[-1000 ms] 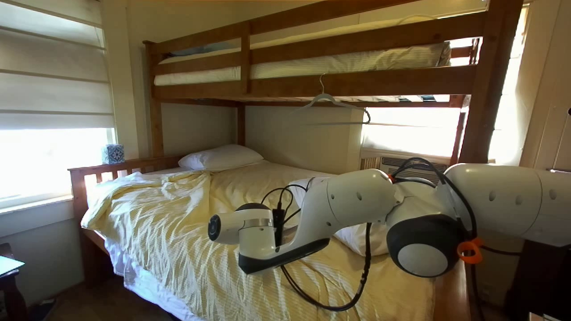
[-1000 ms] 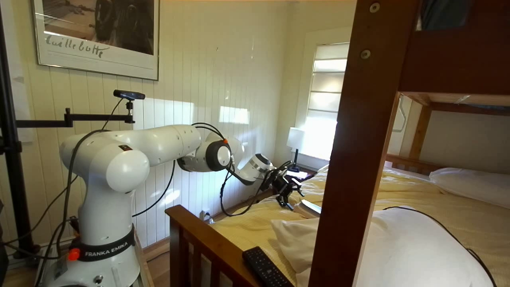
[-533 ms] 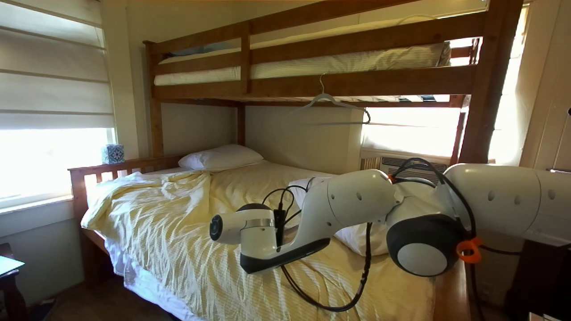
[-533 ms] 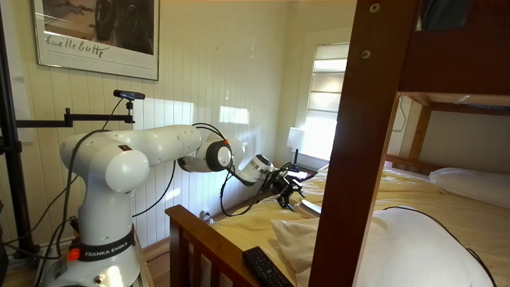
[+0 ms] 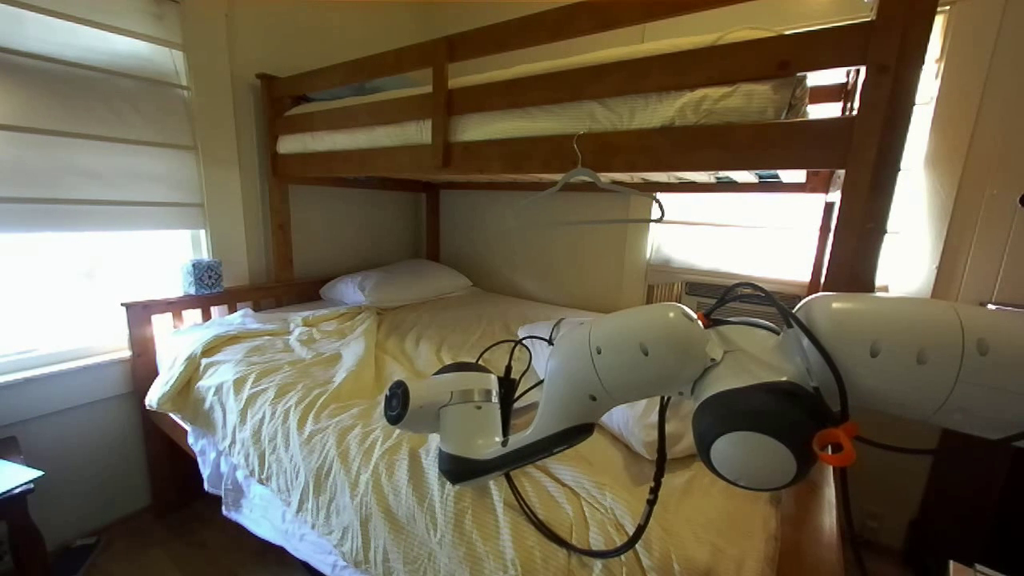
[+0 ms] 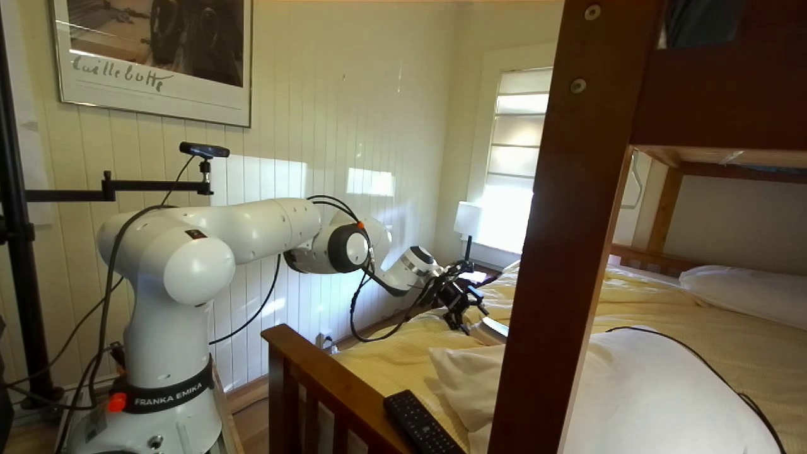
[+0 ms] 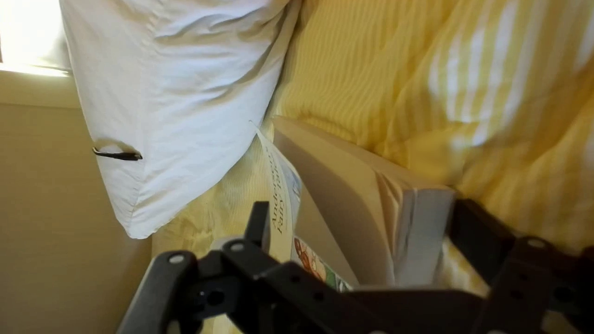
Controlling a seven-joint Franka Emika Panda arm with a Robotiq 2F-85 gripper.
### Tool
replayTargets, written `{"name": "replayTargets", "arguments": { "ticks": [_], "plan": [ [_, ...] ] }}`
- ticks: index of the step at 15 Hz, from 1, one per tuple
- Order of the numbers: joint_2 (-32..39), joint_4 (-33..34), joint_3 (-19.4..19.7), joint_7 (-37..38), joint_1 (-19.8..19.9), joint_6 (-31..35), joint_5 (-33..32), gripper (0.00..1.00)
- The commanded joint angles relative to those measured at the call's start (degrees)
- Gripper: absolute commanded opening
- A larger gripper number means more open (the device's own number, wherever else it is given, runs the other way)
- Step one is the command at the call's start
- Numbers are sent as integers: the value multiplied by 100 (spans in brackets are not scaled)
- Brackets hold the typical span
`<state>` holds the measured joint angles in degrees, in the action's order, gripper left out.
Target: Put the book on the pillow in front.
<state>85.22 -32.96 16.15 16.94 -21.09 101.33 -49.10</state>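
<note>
A white robot arm [image 6: 271,228] stretches over a bed [image 6: 315,359] in a sunlit room, its black gripper [image 7: 364,227] at the bottom of the wrist view, two fingers standing well apart with a book [image 7: 341,195] between them. Whether either finger touches the book cannot be told. The book rests at the center of that view on a yellow striped bedspread [image 7: 371,79], its cover curling up toward the left with the words "Andersen" and "Fairy" legible, its page ends facing lower right. The large white pillow [image 7: 199,93] fills the upper left, just beside the raised cover; contact between the two is unclear. A dark strip [image 7: 118,155] lies at the pillow's left edge.

In an exterior view, a brown wooden post [image 6: 567,221] runs down right of center, cutting off part of the book. A black remote control [image 6: 423,424] lies on the bed's wooden end at bottom center, a framed poster [image 6: 154,63] hangs at upper left, and a lamp [image 6: 468,219] shows above the gripper.

In an exterior view, a flatter pillow [image 5: 396,282] sits left of center below the upper bunk [image 5: 640,148]. A pale hanger [image 5: 582,172] hangs against the bunk's lower rail, and a patterned blue box [image 5: 205,276] shows at far left.
</note>
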Motion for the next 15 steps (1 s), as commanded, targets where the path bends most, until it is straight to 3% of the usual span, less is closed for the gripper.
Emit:
{"name": "replayTargets", "arguments": {
  "ticks": [1,11,12,13,15],
  "plan": [
    [0,30,-68,-4,22,-19,-64,100],
    [-1,-214,-50,1197,284,670,-78,100],
    [-1,-205,-47,1162,337,697,-65,97],
    [-2,-197,-21,1167,363,680,-73,74],
    [-6,-198,-22,1187,388,682,-64,69]
  ]
}}
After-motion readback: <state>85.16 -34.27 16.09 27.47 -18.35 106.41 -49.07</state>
